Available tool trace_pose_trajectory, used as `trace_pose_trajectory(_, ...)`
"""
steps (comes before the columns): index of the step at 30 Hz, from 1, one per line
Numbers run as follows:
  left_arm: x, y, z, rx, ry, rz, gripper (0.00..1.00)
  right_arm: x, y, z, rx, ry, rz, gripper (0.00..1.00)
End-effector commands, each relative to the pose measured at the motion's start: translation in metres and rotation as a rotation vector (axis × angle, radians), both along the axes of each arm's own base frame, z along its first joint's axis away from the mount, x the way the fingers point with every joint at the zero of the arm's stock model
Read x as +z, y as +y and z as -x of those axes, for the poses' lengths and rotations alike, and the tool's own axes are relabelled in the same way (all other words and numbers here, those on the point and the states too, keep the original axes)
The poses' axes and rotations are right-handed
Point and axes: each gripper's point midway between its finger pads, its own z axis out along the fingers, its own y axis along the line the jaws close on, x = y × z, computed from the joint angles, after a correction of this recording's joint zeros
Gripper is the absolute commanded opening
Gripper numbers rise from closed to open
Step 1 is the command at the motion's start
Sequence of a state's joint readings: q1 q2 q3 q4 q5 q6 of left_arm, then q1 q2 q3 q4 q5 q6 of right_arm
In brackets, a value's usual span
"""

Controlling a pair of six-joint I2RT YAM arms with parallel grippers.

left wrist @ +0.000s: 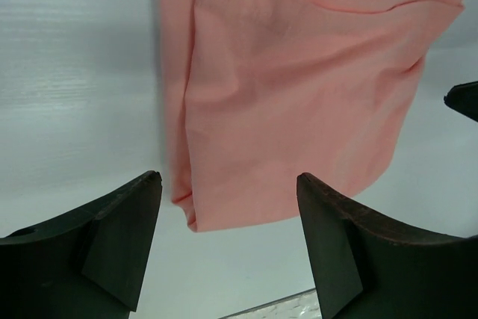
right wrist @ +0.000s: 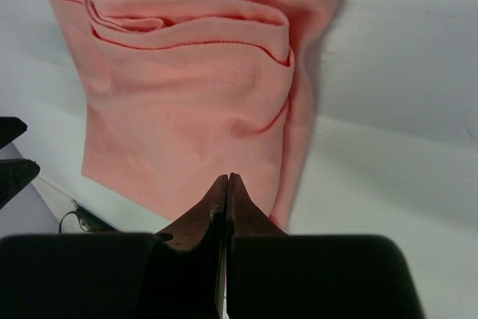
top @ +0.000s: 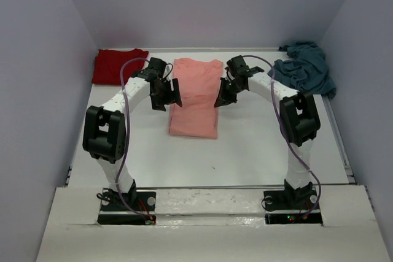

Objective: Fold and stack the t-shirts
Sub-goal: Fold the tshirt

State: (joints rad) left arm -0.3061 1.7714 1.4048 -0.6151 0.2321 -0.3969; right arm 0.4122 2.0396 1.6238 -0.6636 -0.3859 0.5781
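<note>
While the white table (top: 258, 151) carries all 3 shirts, the salmon-pink shirt (top: 195, 99) lies folded mid-table, the teal-blue shirt (top: 305, 69) crumpled far right, the dark red shirt (top: 118, 65) far left. Left gripper (left wrist: 228, 184) gapes wide above the pink edge, empty. Right gripper (right wrist: 227, 178) has its fingers pressed together, seemingly pinching nothing.

Left hand (left wrist: 228, 178), fingers wide apart, over folded salmon-pink shirt (left wrist: 291, 95).

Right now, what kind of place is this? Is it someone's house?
Probably a robot test lab, not a house. The left arm and right arm are bolted at the edge of a white table, plain walls box it in, and a salmon-pink t-shirt lies out, likely for practice.
</note>
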Motion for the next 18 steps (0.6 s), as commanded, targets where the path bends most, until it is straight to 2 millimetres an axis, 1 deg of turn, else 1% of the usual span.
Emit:
trace_pose_trajectory(1, 0.021, 0.002, 0.008, -0.015, -0.048, 0.040, 0.82, -0.008, 0.029, -0.007, 0.033, 0.023, -0.077, 0.00)
trace_pose_trajectory(2, 0.021, 0.002, 0.009, -0.018, -0.049, 0.044, 0.82, -0.010, 0.031, -0.009, 0.033, 0.028, -0.083, 0.00)
trace_pose_trajectory(3, 0.021, 0.002, 0.010, -0.020, -0.045, 0.048, 0.82, -0.006, 0.034, -0.014, 0.035, 0.016, -0.095, 0.00)
trace_pose_trajectory(4, 0.021, 0.003, 0.011, -0.020, -0.044, 0.047, 0.82, -0.008, 0.036, -0.016, 0.036, 0.019, -0.098, 0.00)
trace_pose_trajectory(5, 0.021, 0.003, 0.012, -0.023, -0.041, 0.049, 0.82, -0.015, 0.037, -0.018, 0.037, 0.030, -0.096, 0.00)
trace_pose_trajectory(7, 0.020, 0.004, 0.013, -0.024, -0.036, 0.050, 0.82, -0.016, 0.044, -0.020, 0.050, 0.028, -0.104, 0.00)
trace_pose_trajectory(8, 0.021, 0.003, 0.015, -0.029, -0.033, 0.055, 0.82, -0.022, 0.045, -0.020, 0.052, 0.041, -0.103, 0.00)
trace_pose_trajectory(13, 0.019, 0.002, 0.020, -0.037, -0.014, 0.072, 0.82, -0.033, 0.043, -0.024, 0.051, 0.039, -0.076, 0.00)
trace_pose_trajectory(18, 0.006, -0.001, 0.034, -0.047, 0.045, 0.129, 0.82, -0.038, 0.041, -0.022, 0.060, 0.042, -0.061, 0.00)
